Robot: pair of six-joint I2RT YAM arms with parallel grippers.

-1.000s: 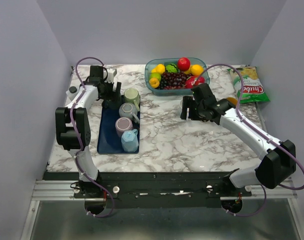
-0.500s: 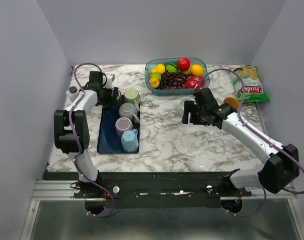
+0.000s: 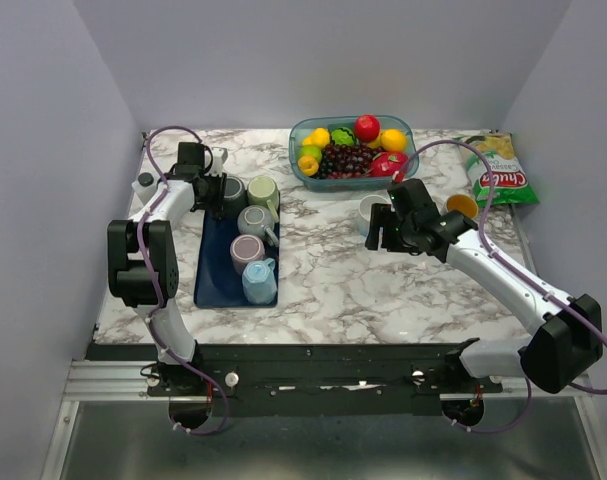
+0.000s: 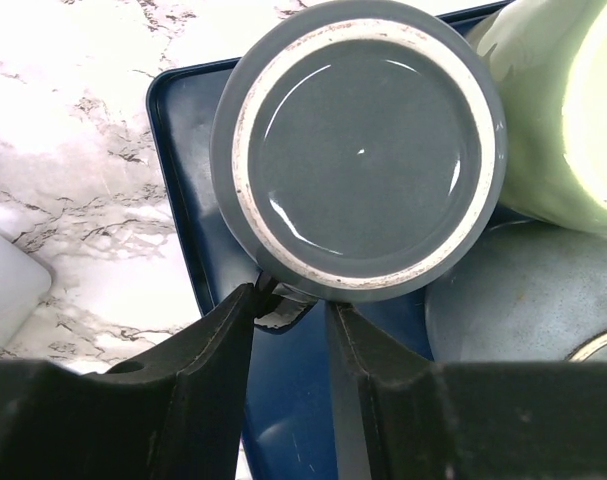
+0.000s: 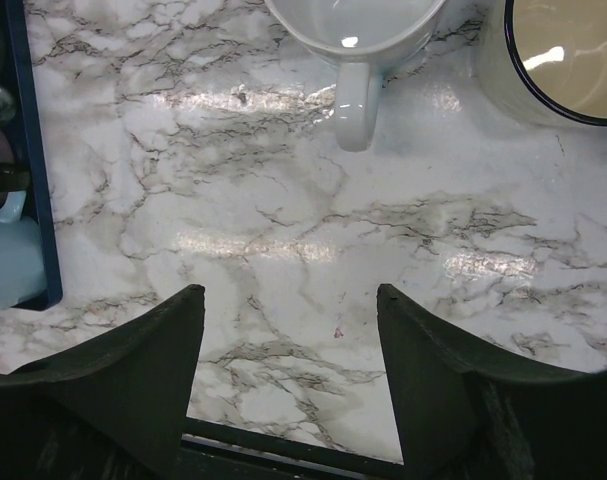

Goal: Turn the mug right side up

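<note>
A dark grey mug (image 4: 358,150) stands upside down, base up, at the far end of the blue tray (image 4: 183,180); the top view shows this mug (image 3: 233,190) too. My left gripper (image 4: 291,305) has its fingers pressed on either side of the mug's handle (image 4: 283,312), low beside the tray's rim. From above, the left gripper (image 3: 215,190) sits just left of the mug. My right gripper (image 5: 288,300) hangs open over bare marble, holding nothing; the top view has the right gripper (image 3: 378,228) mid-table.
On the tray are also a green mug (image 3: 264,190), a grey-blue mug (image 3: 253,221), a pink mug (image 3: 247,250) and a light blue mug (image 3: 260,281). A white mug (image 5: 353,30) and a cream-lined mug (image 5: 568,50) stand upright beyond the right gripper. Fruit bowl (image 3: 351,145) and chips bag (image 3: 501,175) lie at the back.
The left gripper's fingers have closed in from wide open onto the grey mug's handle. The right arm has drawn back from the white mug toward the near side.
</note>
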